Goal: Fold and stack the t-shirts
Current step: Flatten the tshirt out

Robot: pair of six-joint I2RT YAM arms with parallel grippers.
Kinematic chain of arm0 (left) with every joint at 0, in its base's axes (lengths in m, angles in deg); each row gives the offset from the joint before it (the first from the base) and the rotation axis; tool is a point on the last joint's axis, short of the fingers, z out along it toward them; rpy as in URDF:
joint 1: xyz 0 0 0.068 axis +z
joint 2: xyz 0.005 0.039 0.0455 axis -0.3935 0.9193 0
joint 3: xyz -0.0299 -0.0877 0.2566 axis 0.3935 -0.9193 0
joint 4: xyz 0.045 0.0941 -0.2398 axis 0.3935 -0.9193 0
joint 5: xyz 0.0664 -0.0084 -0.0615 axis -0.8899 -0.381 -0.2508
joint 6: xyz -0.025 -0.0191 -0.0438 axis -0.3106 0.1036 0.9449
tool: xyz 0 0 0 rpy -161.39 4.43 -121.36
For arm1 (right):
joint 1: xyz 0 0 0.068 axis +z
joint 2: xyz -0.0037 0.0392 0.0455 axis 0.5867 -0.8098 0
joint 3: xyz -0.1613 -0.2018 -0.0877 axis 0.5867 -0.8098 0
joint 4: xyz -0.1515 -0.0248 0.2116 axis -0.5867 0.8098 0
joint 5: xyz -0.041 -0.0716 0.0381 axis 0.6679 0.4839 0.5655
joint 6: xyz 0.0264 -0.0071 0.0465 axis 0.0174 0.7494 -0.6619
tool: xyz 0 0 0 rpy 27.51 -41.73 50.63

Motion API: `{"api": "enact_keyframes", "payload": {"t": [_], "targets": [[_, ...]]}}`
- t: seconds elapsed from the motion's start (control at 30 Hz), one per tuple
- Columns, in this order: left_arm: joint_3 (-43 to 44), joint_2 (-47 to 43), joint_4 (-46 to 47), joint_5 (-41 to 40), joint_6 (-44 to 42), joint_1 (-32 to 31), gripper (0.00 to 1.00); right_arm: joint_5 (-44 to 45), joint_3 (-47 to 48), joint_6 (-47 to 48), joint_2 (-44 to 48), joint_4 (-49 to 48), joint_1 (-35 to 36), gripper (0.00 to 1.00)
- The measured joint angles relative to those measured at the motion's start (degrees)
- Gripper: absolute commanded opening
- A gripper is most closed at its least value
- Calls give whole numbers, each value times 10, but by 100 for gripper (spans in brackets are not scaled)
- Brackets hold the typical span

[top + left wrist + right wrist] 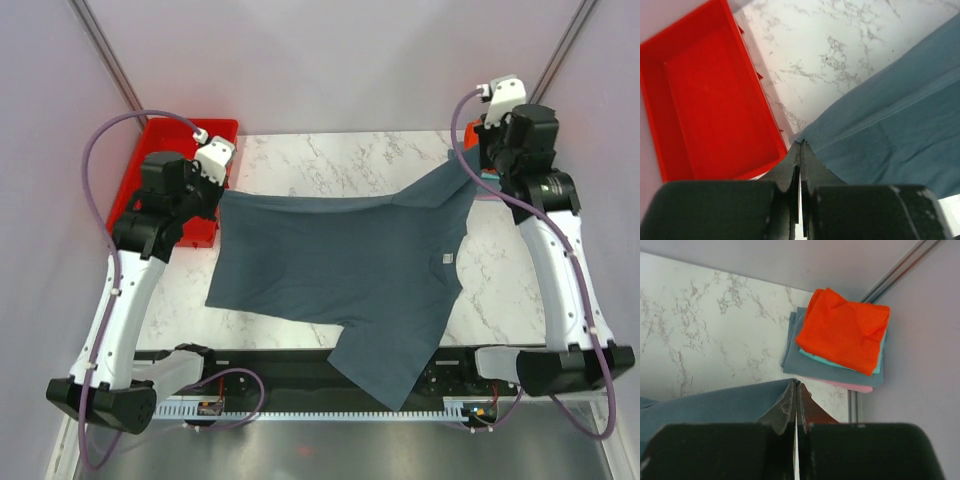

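My left gripper (801, 146) and right gripper (796, 385) each pinch a far corner of the slate-blue t-shirt (340, 260), spread across the marble table (500, 275), so folding, I judge, needs both moving together.

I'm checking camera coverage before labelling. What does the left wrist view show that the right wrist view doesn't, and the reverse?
Only the left wrist view shows the red tray beside the table. Only the right wrist view shows the folded stack in the corner: the orange-red shirt on top, with the teal shirt, grey-blue shirt and pink shirt beneath. Both show the marble table and the slate blue-grey shirt, pinched by the shut left fingers in one and the right fingers in the other.
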Motion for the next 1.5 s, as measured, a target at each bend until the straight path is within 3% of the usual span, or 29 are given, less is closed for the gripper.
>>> {"api": "enact_keyframes", "payload": {"t": [0.2,0.3,0.5,0.77,1.07,1.23,1.5], "targets": [[-30,89,12,-8,-3,0,2,-7,10,6,-129,-26,0,0],[-24,161,65,-13,-2,0,2,-9,57,6,-210,-28,0,0],[67,332,151,-24,-2,5,2,-4,192,11,-363,-43,-2,0],[223,514,184,-25,-2,38,2,20,308,28,-511,-50,-3,0],[353,621,178,-33,-1,47,2,33,509,18,-692,-64,-5,0],[417,665,168,-45,0,46,2,32,520,10,-728,-120,-5,0],[451,712,161,-79,-1,47,2,28,567,12,-802,-250,-4,0]]}}
